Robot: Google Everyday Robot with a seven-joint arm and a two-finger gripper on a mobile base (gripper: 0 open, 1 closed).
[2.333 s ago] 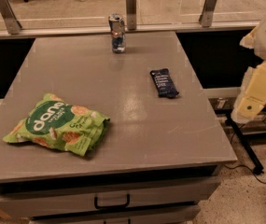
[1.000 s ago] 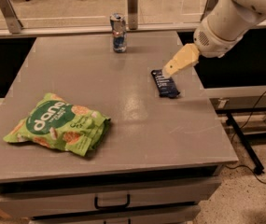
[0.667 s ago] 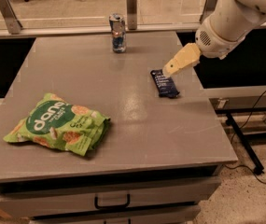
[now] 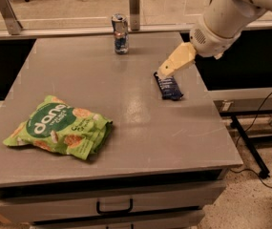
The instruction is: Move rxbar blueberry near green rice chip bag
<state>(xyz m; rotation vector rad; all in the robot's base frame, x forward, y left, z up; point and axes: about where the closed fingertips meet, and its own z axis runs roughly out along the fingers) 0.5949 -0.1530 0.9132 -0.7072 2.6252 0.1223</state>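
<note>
The rxbar blueberry (image 4: pixel 169 87) is a small flat dark navy bar lying near the right edge of the grey table (image 4: pixel 126 128). The green rice chip bag (image 4: pixel 59 127) lies crinkled at the front left of the table, far from the bar. My gripper (image 4: pixel 163 73) reaches in from the upper right on a white arm, and its cream-coloured tip hangs right over the far end of the bar.
An upright silver-blue drink can (image 4: pixel 120 33) stands at the back centre of the table. A glass rail with metal posts (image 4: pixel 134 6) runs behind the table. A drawer with a black handle (image 4: pixel 114 207) is under the front edge. Cables (image 4: pixel 264 142) lie on the floor at right.
The arm has swung in from the far right to above the bar, and over the last second it has shifted slightly left. The bar, bag and can have not moved.
</note>
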